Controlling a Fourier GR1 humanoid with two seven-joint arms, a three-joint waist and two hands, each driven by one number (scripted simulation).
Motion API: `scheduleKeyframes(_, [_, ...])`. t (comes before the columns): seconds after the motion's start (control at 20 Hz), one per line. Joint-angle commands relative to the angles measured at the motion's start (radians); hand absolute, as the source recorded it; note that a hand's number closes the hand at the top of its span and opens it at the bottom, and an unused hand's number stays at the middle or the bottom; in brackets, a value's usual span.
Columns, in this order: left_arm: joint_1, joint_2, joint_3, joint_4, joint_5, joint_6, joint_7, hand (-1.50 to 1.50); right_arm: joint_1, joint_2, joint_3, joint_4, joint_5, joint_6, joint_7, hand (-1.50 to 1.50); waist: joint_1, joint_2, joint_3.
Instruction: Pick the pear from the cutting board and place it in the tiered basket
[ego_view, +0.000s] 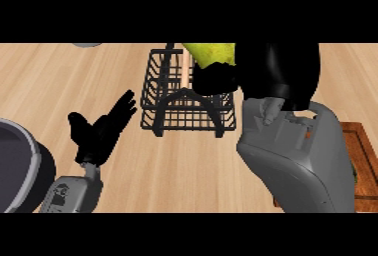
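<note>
The right robot hand (221, 75) curls around the pear (210, 52) at twelve o'clock above the tiered basket (159, 112); smooth and firm-looking, it probably suits a mid-body hold, while the left robot hand (100, 130) rests open.

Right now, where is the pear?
In the head view, the pear is held in the right hand, near the top edge, above the black tiered basket, right of centre.

Two smooth grey forearms with moulded panels end in glossy black hands: the left hand (100, 131) left of the basket (188, 107), the right hand (277, 70) bulkier, beside it.
</note>
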Motion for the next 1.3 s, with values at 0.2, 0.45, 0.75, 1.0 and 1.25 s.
scheduleKeyframes(0.2, [-0.022,0.001,0.02,0.063,0.001,-0.016,-0.052,0.0,-0.165,0.006,-0.007,0.412,-0.097,-0.332,0.032,1.5,-0.003,0.004,0.0])
scheduleKeyframes(0.45, [-0.024,-0.015,-0.005,0.018,0.0,-0.011,-0.017,0.0,-0.146,0.006,-0.058,0.487,-0.25,-0.587,-0.06,1.5,0.032,0.014,0.001])
scheduleKeyframes(0.75, [-0.055,0.005,0.023,0.048,0.013,-0.026,-0.006,0.0,-0.219,0.006,0.048,0.687,-0.461,-0.791,-0.262,-1.5,0.028,0.011,0.001])
scheduleKeyframes(1.0, [-0.016,-0.049,-0.039,0.031,-0.038,0.014,-0.026,0.0,-0.32,0.006,0.071,0.833,-0.541,-0.927,-0.427,-1.5,0.041,0.014,0.0])
scheduleKeyframes(1.25, [-0.031,-0.034,-0.004,0.021,-0.006,0.005,0.004,0.0,-0.397,0.006,0.12,0.925,-0.486,-1.098,-0.376,-1.5,0.008,0.002,0.0])
